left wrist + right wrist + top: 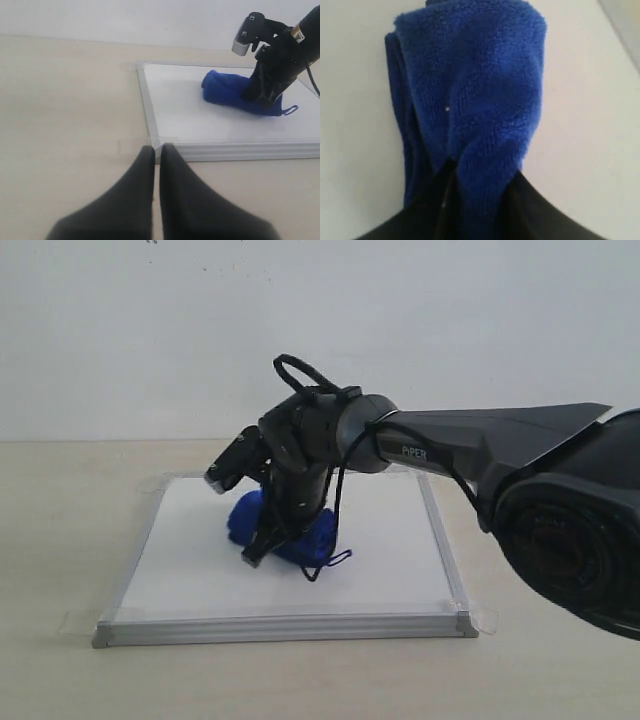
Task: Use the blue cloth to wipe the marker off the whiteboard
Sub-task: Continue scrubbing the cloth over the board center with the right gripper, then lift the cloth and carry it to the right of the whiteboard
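1. Whiteboard (380, 560): flat on the beige table (60, 540).
2. Right gripper (272, 540): pointed down at mid-board, jaws pinched tight on the cloth.
3. Blue cloth (245, 518): bunched, resting on the board's centre.
4. Left gripper (157, 155): jaws nearly touching, empty, just off a board corner.

The right gripper (268, 540) points down over the whiteboard (390, 555), jaws pinched into the blue cloth (243, 517); the cloth bulges out either side of the jaws and rests on the board; its string loop (330, 562) trails just beside them; a beige table (60, 540) lies beneath.
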Robot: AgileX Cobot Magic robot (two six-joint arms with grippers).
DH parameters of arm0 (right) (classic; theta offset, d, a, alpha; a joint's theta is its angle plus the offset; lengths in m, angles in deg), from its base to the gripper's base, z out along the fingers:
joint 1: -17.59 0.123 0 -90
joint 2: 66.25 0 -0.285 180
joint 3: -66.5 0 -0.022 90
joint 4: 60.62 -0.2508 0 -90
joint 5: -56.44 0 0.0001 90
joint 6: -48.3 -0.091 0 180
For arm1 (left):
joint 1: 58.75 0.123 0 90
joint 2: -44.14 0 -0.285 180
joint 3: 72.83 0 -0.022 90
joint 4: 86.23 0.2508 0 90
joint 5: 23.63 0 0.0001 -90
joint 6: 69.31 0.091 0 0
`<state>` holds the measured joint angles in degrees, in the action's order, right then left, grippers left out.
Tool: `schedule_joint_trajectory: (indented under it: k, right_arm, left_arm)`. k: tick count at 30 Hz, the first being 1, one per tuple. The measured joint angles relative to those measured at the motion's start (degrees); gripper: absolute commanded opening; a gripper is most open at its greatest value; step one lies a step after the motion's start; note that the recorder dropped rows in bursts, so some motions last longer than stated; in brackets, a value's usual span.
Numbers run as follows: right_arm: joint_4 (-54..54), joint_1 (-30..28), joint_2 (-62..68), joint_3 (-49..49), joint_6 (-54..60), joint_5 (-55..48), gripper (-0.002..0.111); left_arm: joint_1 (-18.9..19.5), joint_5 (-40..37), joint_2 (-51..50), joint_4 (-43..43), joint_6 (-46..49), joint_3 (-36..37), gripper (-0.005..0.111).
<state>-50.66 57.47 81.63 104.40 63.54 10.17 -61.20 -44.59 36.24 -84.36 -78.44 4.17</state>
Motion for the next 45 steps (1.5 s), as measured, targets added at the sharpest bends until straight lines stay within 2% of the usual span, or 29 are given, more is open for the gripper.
schedule_joint_trajectory:
  k: [4, 8, 11, 16, 20, 25, 29, 34, 39, 45]
  right_arm:
    - [-14.8, 0.8, -0.3, 0.1, 9.5, 0.5, 0.000]
    - [-14.7, 0.8, -0.7, 0.0, 6.9, 0.0, 0.000]
    - [-6.8, 0.4, -1.1, -0.2, -1.5, -1.6, 0.000]
    - [12.4, -1.9, -1.2, -0.5, -17.0, -9.2, 0.000]
    - [17.3, -4.2, -1.2, -1.4, -20.4, -13.3, 0.000]
    - [9.3, -4.3, -1.8, -2.2, -12.2, -12.4, 0.000]
    - [-6.2, -3.9, -2.9, -2.2, 0.0, -11.3, 0.000]
    - [-18.6, -2.2, -4.7, -3.4, 3.4, -10.6, 0.000]
    - [-15.7, -2.4, -8.4, -4.9, -2.5, -9.7, 0.000]
    - [-8.7, -5.6, -16.0, -15.6, -9.6, -2.0, 0.000]
  left_arm:
    - [0.0, 0.0, 0.0, 0.0, 0.0, 0.0, 0.004]
    - [0.0, 0.0, 0.0, 0.0, 0.0, 0.0, 0.004]
    - [0.0, 0.0, 0.0, 0.0, 0.0, 0.0, 0.004]
    - [0.0, 0.0, 0.0, 0.0, 0.0, 0.0, 0.004]
    - [0.0, 0.0, 0.0, 0.0, 0.0, 0.0, 0.004]
    - [0.0, 0.0, 0.0, 0.0, 0.0, 0.0, 0.004]
    - [0.0, 0.0, 0.0, 0.0, 0.0, 0.0, 0.004]
    - [0.0, 0.0, 0.0, 0.0, 0.0, 0.0, 0.004]
    - [0.0, 0.0, 0.0, 0.0, 0.0, 0.0, 0.004]
    - [0.0, 0.0, 0.0, 0.0, 0.0, 0.0, 0.004]
